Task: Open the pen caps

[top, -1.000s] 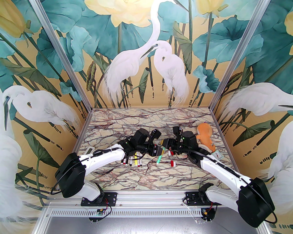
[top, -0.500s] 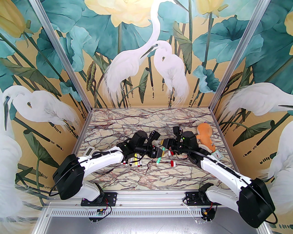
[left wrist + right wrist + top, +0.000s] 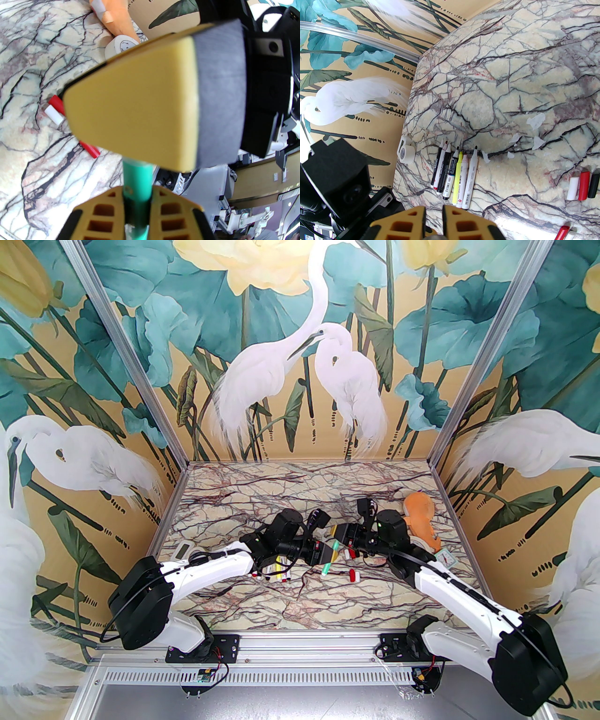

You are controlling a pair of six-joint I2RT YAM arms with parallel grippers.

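— Caps?
— Loose caps (image 3: 583,186) lie on the bench (image 3: 511,70). The green pen (image 3: 137,173) is held above it, left pincer (image 3: 138,194) clamped on it and right pincer (image 3: 433,211) seemingly on its far end.
— Handling?
— Probably light, stiff and slick. Pinch the short end and pull straight.

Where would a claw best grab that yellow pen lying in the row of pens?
Around mid-barrel of the yellow pen, coming straight down from above and pinching across its width. It lies flat on the table, packed close between other pens on both sides, so a sideways approach looks blocked; even so, a grip would probably nudge its neighbours.
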